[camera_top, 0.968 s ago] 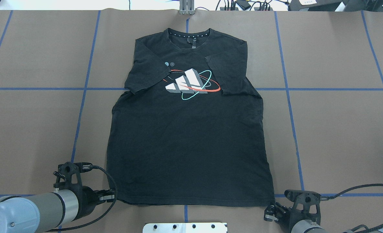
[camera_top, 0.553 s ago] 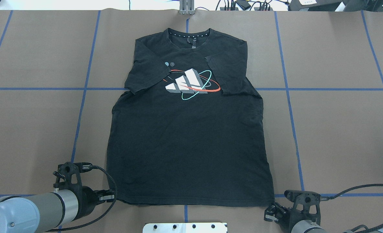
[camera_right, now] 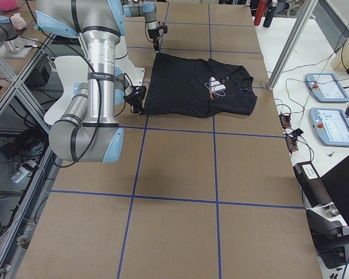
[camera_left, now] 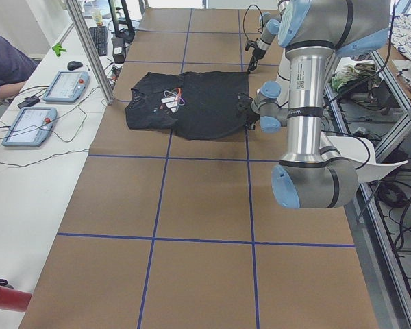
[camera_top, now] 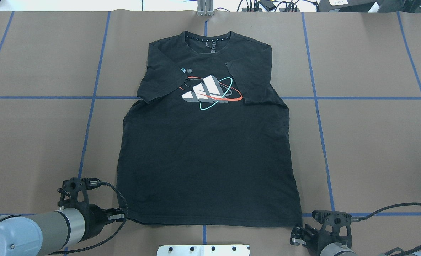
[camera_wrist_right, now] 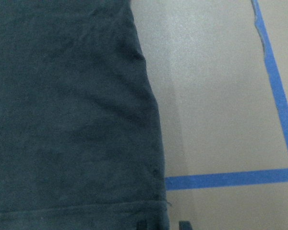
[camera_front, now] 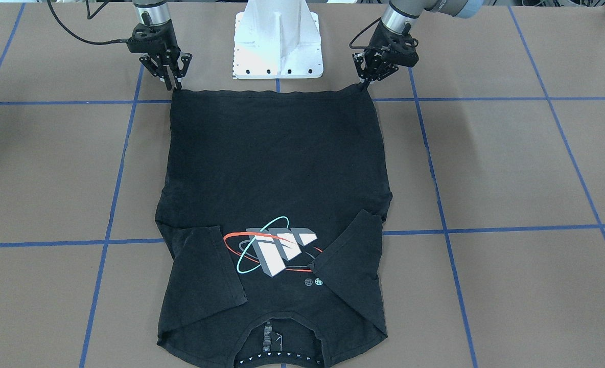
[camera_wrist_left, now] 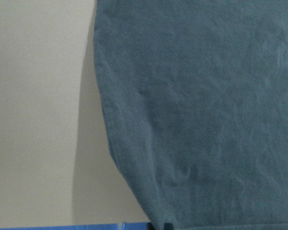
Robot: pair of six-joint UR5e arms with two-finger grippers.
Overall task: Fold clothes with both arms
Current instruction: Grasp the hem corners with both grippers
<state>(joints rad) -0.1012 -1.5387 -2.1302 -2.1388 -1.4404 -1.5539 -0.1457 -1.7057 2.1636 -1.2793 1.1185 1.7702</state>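
The black T-shirt [camera_top: 207,160] lies flat and face up on the brown table, collar at the far side and both sleeves folded in over the chest graphic [camera_top: 210,93]. My left gripper [camera_top: 121,214] sits at the hem's near left corner and is nearly shut, its fingers closed on the cloth's edge. At the hem's near right corner my right gripper [camera_top: 294,237] is open; in the right wrist view two fingertips [camera_wrist_right: 141,225] straddle the shirt's [camera_wrist_right: 62,120] side edge. The front-facing view shows both grippers, left [camera_front: 362,84] and right [camera_front: 175,82], low over the two corners of the shirt [camera_front: 272,163].
The white pedestal mount [camera_front: 277,46] stands between the arms, just behind the hem. Blue tape lines [camera_top: 89,117] grid the brown table. A metal post [camera_top: 205,9] rises at the far edge behind the collar. Control tablets [camera_left: 34,123] and a person's arm [camera_left: 3,68] are beside the table.
Both grippers have stayed over the same spots in the overhead view. The shirt lies as before.
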